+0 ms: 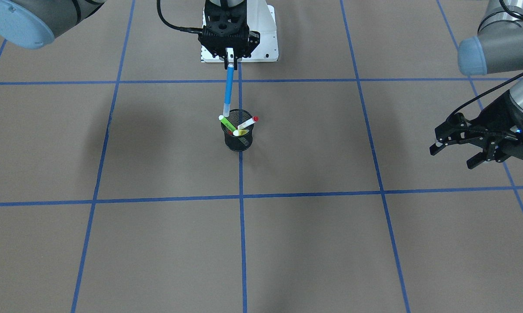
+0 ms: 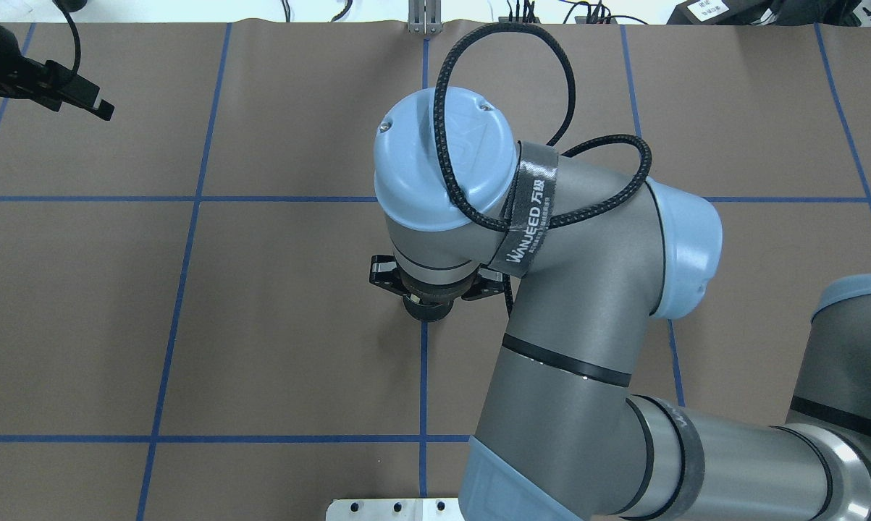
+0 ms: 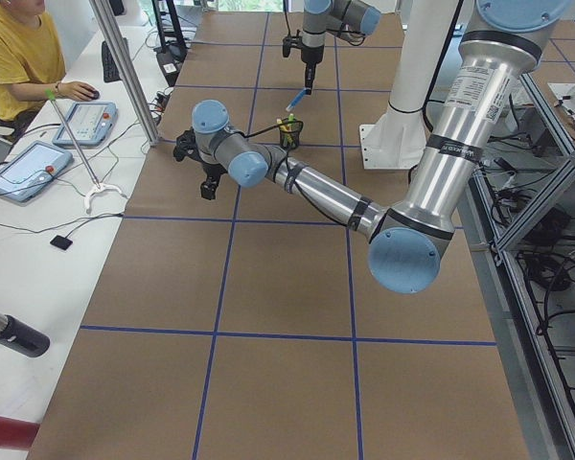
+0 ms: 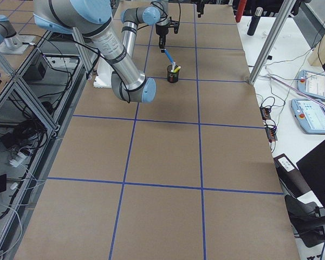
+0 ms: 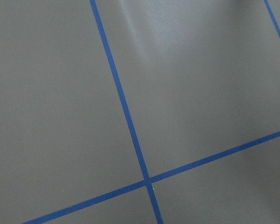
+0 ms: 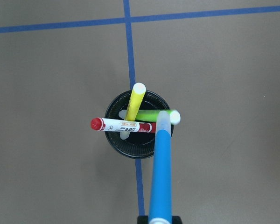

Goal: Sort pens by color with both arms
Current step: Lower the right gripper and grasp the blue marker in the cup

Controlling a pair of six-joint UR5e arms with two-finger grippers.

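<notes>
Blue pen (image 1: 229, 89) is clamped at its pale top end in the right jaws, which are closed on it. It hangs slightly tilted, lower tip at about rim height of the black mesh cup (image 1: 238, 141); side views suggest it is just clear, can't confirm. Right arm (image 2: 580, 304) is bent over directly above the cup.

Cup stands about mid-worktop (image 1: 113, 252) on a blue tape line (image 1: 242, 243). Inside it: green pen (image 6: 158, 115), yellow pen (image 6: 134, 102) and white pen (image 6: 121, 125) with a red cap, leaning across each other.

Left jaws are spread open and empty, hovering near the worktop end on the robot's left, well apart from the cup. Left arm (image 1: 496, 56) is idle as far as I can judge; its wrist view shows only bare surface and tape.

Progress: early. No pen laid out on the worktop, one mid-extraction, three to go.

Writing: strap (image 2: 533, 210) on the right arm reads "WANJEED". White pen has a red-printed label, too small to read.
</notes>
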